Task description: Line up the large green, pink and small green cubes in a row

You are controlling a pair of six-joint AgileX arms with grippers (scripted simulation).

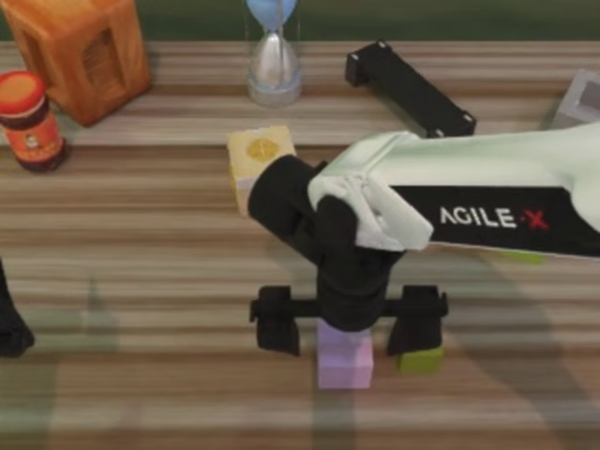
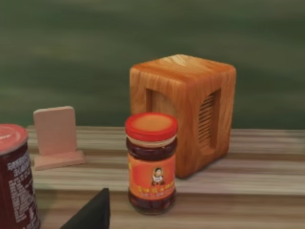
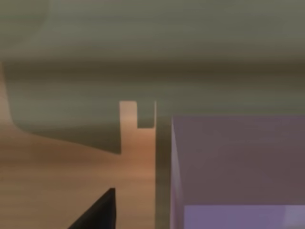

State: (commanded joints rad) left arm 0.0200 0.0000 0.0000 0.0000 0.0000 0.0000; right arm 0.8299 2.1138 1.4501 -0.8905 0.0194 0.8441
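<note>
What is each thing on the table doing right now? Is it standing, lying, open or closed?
Pink cube: flat on the table, between the spread fingers of the right end effector, not gripped.
Small green cube: on the table, partly hidden under one finger.
Sauce jar: upright, red lid on.
Hourglass: standing upright.
Wooden box: upright.
Cream cube: resting on the table.
Left end effector: parked at the left edge.

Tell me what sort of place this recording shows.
Probably a rendered tabletop test scene, not a real room: a striped wooden table holds unrelated props, such as an hourglass, a red-lidded sauce jar and a pink cube, under the right gripper.
</note>
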